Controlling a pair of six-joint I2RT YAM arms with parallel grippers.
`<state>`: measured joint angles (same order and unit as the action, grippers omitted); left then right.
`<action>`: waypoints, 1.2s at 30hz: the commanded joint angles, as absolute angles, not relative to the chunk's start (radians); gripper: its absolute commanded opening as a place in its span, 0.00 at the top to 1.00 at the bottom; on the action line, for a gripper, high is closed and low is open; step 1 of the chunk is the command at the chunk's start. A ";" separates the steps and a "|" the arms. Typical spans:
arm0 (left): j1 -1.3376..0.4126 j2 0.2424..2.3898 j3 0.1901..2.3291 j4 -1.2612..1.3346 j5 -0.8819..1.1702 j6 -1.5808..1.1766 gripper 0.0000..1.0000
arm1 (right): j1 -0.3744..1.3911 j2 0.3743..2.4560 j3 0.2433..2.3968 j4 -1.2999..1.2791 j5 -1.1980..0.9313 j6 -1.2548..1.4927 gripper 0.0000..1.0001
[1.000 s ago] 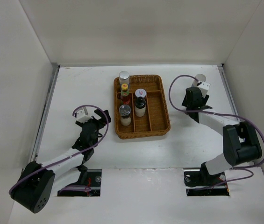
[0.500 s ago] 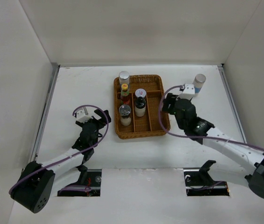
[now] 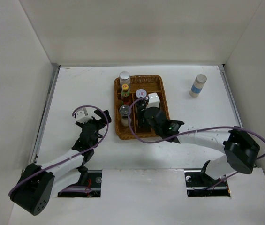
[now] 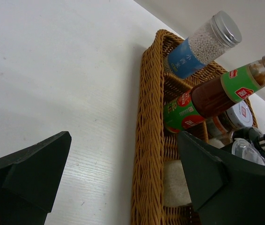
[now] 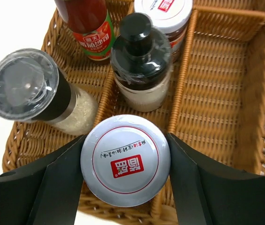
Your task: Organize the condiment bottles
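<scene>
1. Bottles mostly stood in the tray (image 5: 216, 93); a blue-banded jar (image 3: 198, 85) sat well apart.
2. Right gripper (image 5: 125, 138) pinched a silver-lidded jar (image 5: 125, 161) over the tray's near rim.
3. Lowering it there could catch wicker, tipping it against the black-capped bottle (image 5: 140, 56).
4. Left gripper (image 4: 123, 140) was spread.

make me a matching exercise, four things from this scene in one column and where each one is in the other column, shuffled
1. blue-banded jar
2. silver-lidded jar
3. yellow-capped sauce bottle
4. left gripper

a. in the wicker tray's left compartment
b. between the fingers of the right gripper
c. open, off the tray's left side, holding nothing
d. alone on the table, right of the tray

Pairs: 1-d, 2-b, 3-a, 4-c
</scene>
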<state>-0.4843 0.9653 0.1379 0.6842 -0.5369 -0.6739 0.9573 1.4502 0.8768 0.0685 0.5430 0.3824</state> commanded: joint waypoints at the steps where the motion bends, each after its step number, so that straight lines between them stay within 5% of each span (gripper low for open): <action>1: -0.481 0.959 0.170 0.718 -0.526 -0.684 0.00 | 0.964 1.483 0.959 0.238 0.555 0.379 0.47; 8: -0.479 0.962 0.170 0.719 -0.525 -0.686 0.00 | 0.964 1.574 0.962 0.258 0.598 0.345 0.40; 17: -0.478 0.959 0.166 0.726 -0.523 -0.689 0.00 | 0.914 1.427 0.940 0.239 0.577 0.308 0.04; 25: -0.479 0.963 0.167 0.726 -0.523 -0.690 0.00 | 0.593 1.284 0.910 0.268 0.687 0.308 0.00; 36: -0.475 0.976 0.170 0.726 -0.508 -0.695 0.00 | 0.153 1.531 1.109 0.157 0.597 0.256 0.00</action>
<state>-0.4797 0.9749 0.1379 0.6838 -0.5247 -0.6823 0.1879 1.4792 1.0241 0.1890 0.6666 0.2726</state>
